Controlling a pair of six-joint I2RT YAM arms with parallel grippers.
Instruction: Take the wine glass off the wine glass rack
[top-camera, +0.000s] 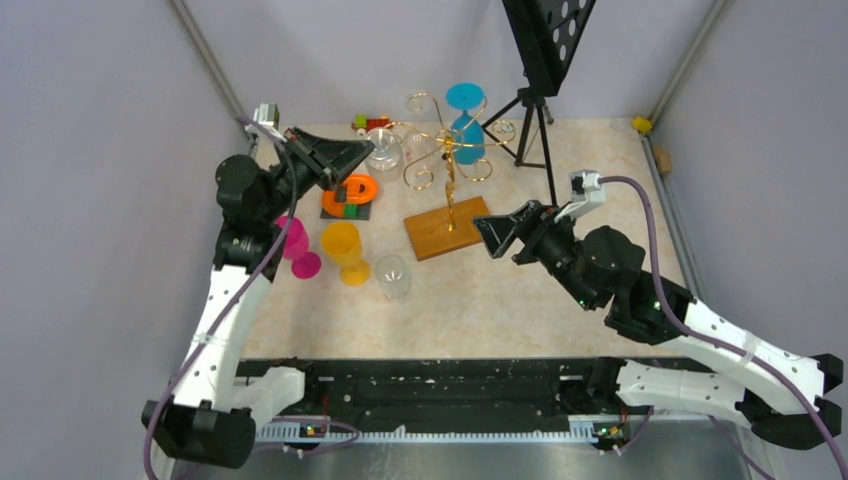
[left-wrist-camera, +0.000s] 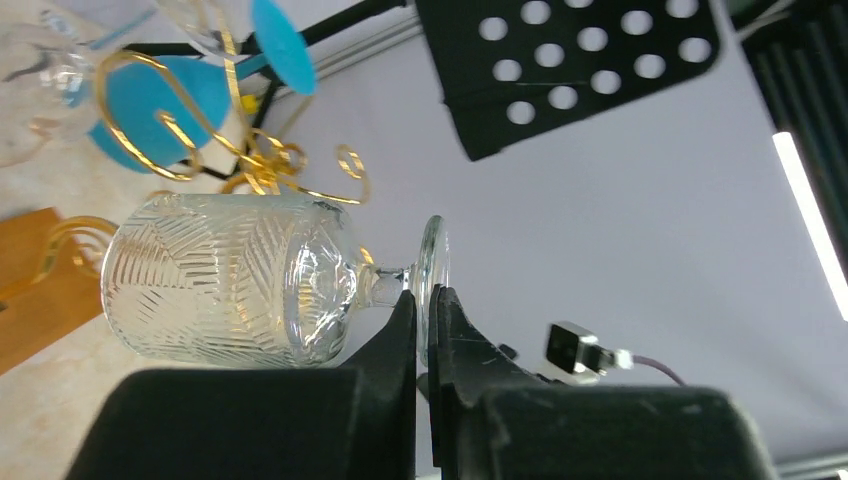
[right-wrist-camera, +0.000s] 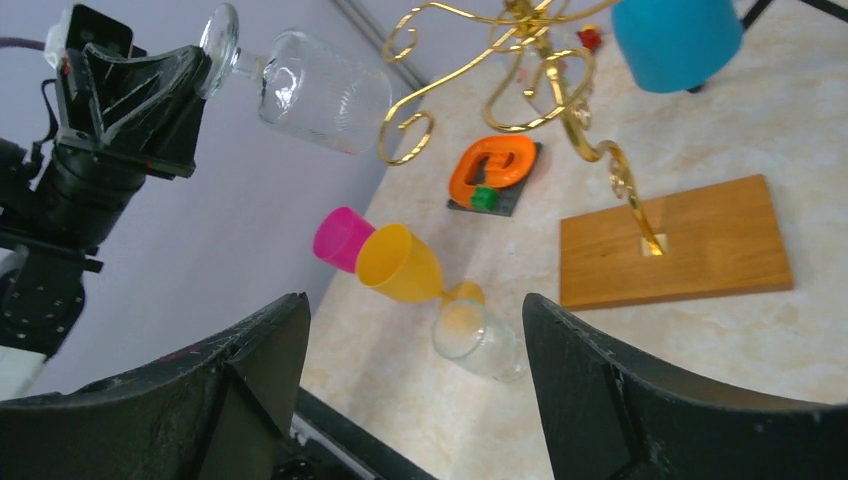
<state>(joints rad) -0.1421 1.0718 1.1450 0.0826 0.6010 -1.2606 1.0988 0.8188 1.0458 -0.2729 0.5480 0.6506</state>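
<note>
A clear, cut-pattern wine glass lies sideways in the air, and my left gripper is shut on the rim of its foot. From above, this glass hangs just left of the gold wine glass rack, close to its outer curls. The rack stands on a brown wooden base, and a blue wine glass hangs upside down from it. My right gripper is open and empty beside the base's right end. In its view, the held glass is at the upper left.
A yellow goblet and a pink one lie on the table's left side, next to a clear tumbler. An orange ring rests on a dark tile. A black tripod stand rises behind the rack.
</note>
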